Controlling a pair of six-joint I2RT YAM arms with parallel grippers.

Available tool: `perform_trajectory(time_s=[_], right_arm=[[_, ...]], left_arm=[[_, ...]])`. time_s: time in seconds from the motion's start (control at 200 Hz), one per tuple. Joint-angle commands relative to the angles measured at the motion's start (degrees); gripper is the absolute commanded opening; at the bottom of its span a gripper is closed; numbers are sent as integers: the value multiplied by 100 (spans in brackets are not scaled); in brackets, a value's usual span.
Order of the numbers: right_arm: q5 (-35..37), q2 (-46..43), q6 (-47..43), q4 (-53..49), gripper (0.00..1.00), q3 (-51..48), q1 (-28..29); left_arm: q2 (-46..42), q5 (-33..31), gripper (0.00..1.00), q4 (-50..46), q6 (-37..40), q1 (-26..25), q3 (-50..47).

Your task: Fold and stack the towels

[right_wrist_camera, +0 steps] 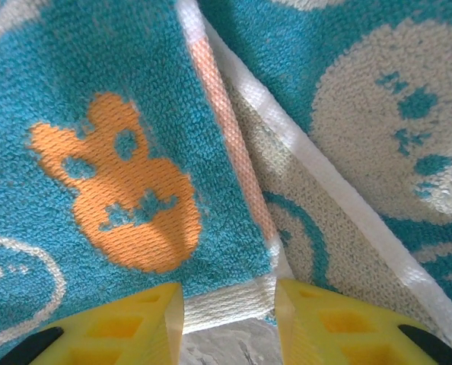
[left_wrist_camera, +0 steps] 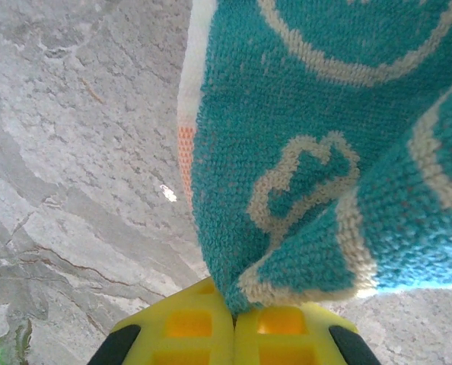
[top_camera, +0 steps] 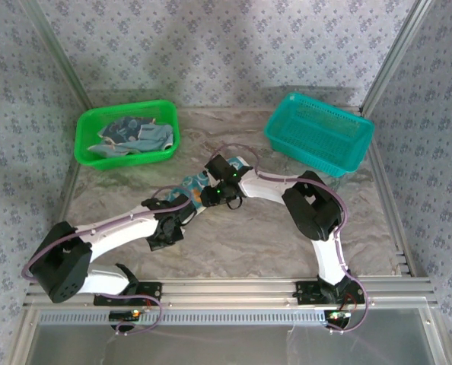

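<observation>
Left claw [left_wrist_camera: 233, 323] pinching towel [left_wrist_camera: 325, 152] fold tight; right claw [right_wrist_camera: 230, 304] spread at its edge. Reckon: close right first, then carry both level.

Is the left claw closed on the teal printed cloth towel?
Yes, on the left claw the yellow fingers meet, with a fold of the teal printed cloth towel pinched between their tips.
</observation>
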Motion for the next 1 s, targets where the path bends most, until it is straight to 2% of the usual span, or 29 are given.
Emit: perform_trajectory(time_s=[0.0,0.62,0.675,0.874,0.994], right_arm=[[285,21,-204,-345,39,177,35],[318,452,-347,-314,39,342,146],[353,444,-362,-311,35,326,170],[472,147,-348,-389,8,244,160],[561,-236,-274,-443,3,187,110]], left_arm=[[-97,14,0,-35,24,36,-91],[-255,44,0,10,-30,48,-242],[-249,45,0,10,-31,46,-245],[-289,-1,0,-69,0,45,-159],[-357,-107,0,-331,68,43,99]])
